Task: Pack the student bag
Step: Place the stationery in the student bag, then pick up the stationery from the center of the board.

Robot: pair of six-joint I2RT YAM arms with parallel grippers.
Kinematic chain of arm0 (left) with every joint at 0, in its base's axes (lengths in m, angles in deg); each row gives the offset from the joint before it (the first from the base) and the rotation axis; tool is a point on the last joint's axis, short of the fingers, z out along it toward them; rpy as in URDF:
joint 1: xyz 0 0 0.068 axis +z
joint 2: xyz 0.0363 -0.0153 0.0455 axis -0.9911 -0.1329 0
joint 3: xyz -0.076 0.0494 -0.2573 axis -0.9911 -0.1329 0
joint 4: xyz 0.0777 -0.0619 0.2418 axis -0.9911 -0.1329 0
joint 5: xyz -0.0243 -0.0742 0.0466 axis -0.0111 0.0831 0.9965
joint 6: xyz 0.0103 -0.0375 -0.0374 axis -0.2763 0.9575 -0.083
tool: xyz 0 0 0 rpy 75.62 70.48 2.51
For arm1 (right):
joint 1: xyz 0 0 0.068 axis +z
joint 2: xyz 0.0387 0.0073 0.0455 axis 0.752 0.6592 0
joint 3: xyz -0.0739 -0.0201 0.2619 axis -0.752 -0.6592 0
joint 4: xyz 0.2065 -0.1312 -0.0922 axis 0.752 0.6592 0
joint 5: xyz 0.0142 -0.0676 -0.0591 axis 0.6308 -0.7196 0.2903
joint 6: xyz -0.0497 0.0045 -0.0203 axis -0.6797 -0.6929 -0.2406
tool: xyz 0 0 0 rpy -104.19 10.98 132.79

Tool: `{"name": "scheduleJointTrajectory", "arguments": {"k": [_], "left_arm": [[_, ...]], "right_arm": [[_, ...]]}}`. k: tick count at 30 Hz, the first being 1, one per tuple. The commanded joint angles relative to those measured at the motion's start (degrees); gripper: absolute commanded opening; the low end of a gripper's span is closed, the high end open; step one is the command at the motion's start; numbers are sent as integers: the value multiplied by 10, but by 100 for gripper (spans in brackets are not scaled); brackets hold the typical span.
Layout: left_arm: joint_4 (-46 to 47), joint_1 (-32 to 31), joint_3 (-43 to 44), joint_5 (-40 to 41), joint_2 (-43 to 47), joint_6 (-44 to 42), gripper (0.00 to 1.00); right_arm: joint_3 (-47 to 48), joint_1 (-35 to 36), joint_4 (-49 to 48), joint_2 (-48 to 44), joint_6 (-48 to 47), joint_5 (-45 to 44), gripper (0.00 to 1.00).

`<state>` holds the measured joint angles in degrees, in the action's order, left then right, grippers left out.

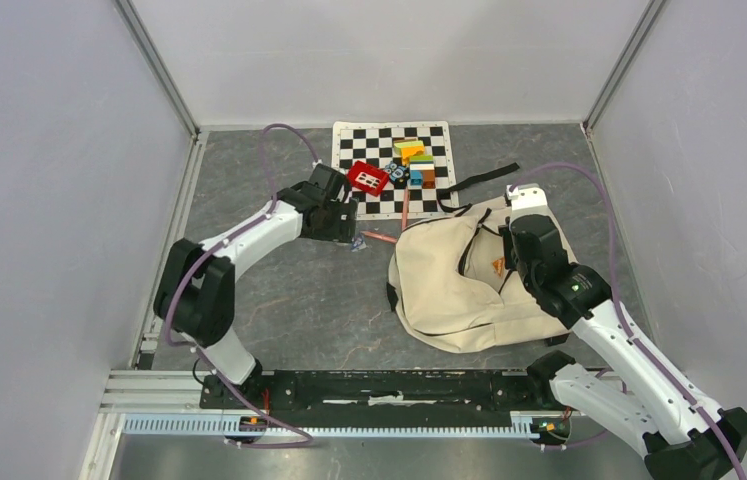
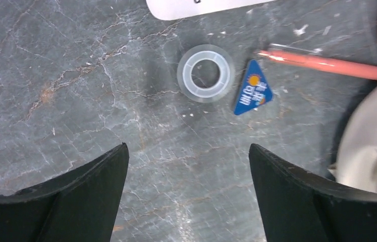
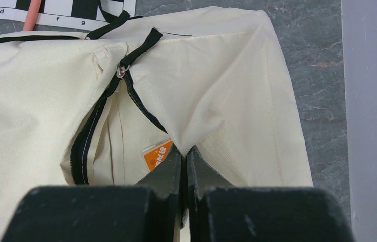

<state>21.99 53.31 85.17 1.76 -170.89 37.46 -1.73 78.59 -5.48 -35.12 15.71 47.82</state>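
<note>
The cream student bag (image 1: 454,285) lies on the table at the right with its black zipper (image 3: 93,131) open. My right gripper (image 3: 183,151) is shut on the edge of the bag's flap and holds it up, beside an orange tag (image 3: 157,154) inside the opening; in the top view the right gripper (image 1: 509,262) sits over the bag. My left gripper (image 2: 189,151) is open and empty above the bare table, just short of a clear tape roll (image 2: 206,73) and a blue triangular tag (image 2: 253,94). In the top view the left gripper (image 1: 341,225) is left of the bag.
An orange pencil (image 2: 327,64) lies between the tape roll and the bag, a second one (image 1: 405,208) on the mat's edge. A checkerboard mat (image 1: 374,200) at the back holds a red piece (image 1: 367,177) and coloured blocks (image 1: 416,160). A black strap (image 1: 484,180) trails behind the bag. Walls enclose the table.
</note>
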Motion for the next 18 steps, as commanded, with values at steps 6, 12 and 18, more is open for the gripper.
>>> {"name": "scheduleJointTrajectory", "arguments": {"k": [6, 12, 18], "left_arm": [[24, 41, 58, -58, -90, -44, 73], [24, 48, 74, -52, -134, -48, 64], [34, 49, 89, -59, -156, -54, 61]], "right_arm": [[30, 1, -33, -4, -1, -2, 0], [25, 1, -31, -7, 0, -2, 0], [21, 1, -30, -2, 2, 2, 0]]}}
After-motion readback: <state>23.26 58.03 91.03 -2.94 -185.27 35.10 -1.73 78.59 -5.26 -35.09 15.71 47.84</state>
